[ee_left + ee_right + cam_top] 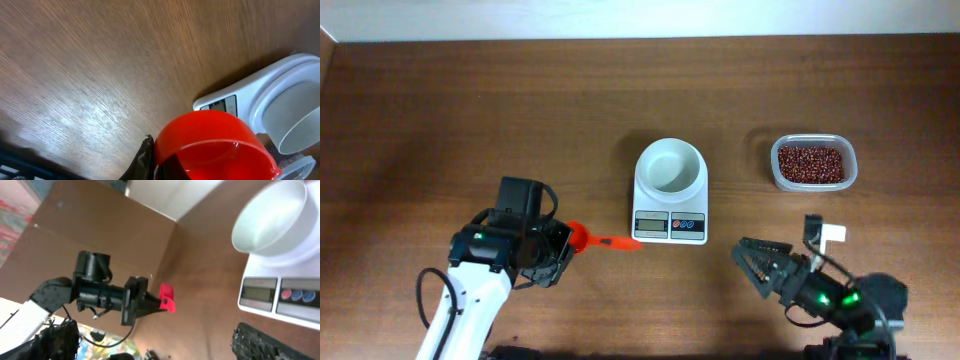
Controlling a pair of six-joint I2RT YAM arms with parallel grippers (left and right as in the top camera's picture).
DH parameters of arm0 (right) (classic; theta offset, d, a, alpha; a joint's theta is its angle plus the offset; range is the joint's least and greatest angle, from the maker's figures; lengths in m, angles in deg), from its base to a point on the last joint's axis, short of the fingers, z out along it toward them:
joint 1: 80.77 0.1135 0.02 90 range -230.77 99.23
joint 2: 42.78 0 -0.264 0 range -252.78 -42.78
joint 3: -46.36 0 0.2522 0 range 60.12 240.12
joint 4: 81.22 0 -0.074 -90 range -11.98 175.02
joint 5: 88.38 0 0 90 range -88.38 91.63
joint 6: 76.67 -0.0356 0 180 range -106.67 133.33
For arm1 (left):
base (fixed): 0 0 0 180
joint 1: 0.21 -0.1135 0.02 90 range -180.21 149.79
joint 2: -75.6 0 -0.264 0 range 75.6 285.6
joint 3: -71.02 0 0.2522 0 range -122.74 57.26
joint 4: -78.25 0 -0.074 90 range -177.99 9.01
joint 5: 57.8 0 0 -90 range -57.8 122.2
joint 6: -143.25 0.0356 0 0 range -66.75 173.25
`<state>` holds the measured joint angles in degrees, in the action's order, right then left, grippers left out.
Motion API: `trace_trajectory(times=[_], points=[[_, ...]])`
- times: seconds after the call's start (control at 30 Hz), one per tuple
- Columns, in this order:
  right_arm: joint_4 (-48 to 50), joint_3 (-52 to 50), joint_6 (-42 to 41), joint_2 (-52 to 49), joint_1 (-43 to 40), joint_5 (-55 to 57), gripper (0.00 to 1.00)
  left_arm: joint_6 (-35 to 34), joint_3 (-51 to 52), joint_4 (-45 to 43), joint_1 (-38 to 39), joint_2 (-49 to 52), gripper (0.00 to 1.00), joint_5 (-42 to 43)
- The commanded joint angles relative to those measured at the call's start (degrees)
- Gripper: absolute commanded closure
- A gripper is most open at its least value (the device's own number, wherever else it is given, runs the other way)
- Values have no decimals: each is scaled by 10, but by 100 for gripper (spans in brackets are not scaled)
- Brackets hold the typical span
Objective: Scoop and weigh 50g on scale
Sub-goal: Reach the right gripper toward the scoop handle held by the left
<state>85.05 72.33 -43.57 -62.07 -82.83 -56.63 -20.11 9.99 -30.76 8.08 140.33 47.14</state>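
- The left gripper (568, 245) is seen at the near left of a brown wooden table (470, 110). Its fingers are drawn together and clamped on a small orange plastic scoop (605, 241).
- The scoop is held out from the left gripper toward the robot's right. In the left wrist view its rounded cup fills the space just ahead of the fingers. Its far tip reaches the near left corner of the scale; whether the two touch cannot be told.
- A small white rectangular digital kitchen scale (669, 228) is set between the two grippers, just beyond the scoop's tip and slightly farther out than either gripper. Its grey display and its blue and red round buttons are turned toward the robot.
- A round white bowl (670, 165) is seated on the scale's far half, its white inside facing up.
- The right gripper (752, 265) is seen at the near right, just right of the scale, with its black fingers spread wide apart and nothing between them.
- A clear plastic rounded-rectangle tub (850, 180) is placed ahead of the right gripper and slightly to its right, well apart from the left gripper.
- The tub is filled with many tiny dark red-brown oval beans (810, 162).
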Motion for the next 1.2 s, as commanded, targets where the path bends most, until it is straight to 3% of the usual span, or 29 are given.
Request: trace_trajectory(times=[0.0,0.33,0.47,0.53,0.83,1.0,1.17], points=[[38,12,11,-60,48,-14,1,-11,-5,-2,14,2,100,12],[58,12,57,-171,303,238,1,-44,-5,-2,51,2,100,23],[140,12,54,-217,387,290,1,-45,-5,-2,82,2,100,22],[199,12,53,-246,416,299,8,-45,-5,-2,99,2,100,22],[293,12,-67,-383,461,343,11,-68,-5,-2,141,2,100,22],[414,12,-82,-443,487,331,27,-68,-5,-2,160,2,100,12],[426,12,-85,-464,502,334,40,-68,-5,-12,175,2,100,12]])
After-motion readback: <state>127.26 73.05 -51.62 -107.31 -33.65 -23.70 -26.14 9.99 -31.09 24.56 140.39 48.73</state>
